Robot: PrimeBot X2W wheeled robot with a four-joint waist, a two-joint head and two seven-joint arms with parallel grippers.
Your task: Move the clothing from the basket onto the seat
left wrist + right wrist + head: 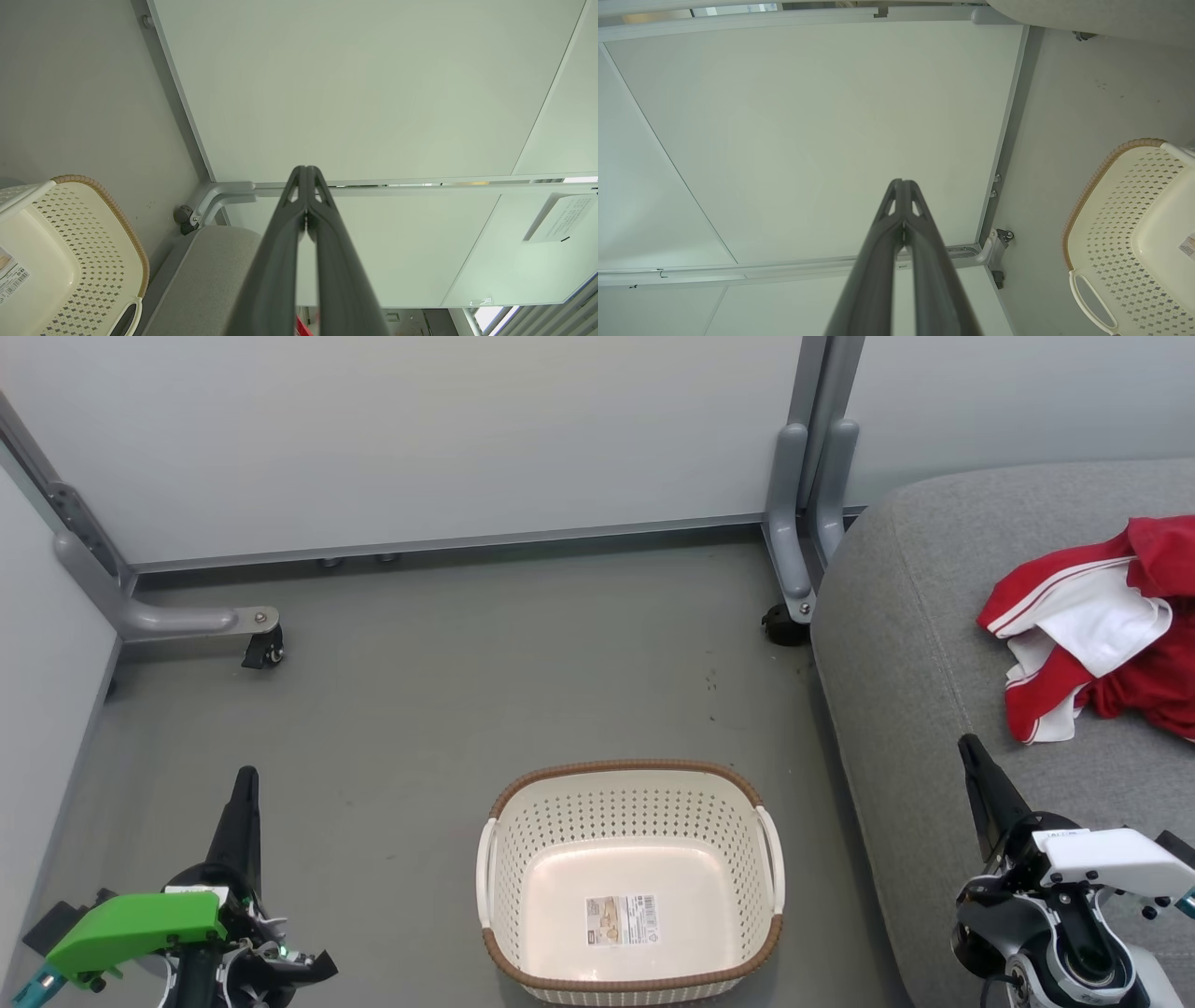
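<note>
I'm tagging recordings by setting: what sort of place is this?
Likely a lab bay staged as a home corner: pale partition panels on castors, a grey sofa seat, a laundry basket on the floor.

The basket (560, 821) sits on the floor (420, 691) between the left gripper (247, 775) and right gripper (965, 744). The clothing (1092, 625) lies on the seat (915, 663), beyond the right gripper.

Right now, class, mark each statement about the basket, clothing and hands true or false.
1. The basket holds no clothing. True.
2. The clothing hangs over the basket's rim. False: it lies on the seat.
3. The left hand and right hand are both shut. True.
4. The right hand grips the clothing. False: it holds nothing and is apart from the clothing.
</note>
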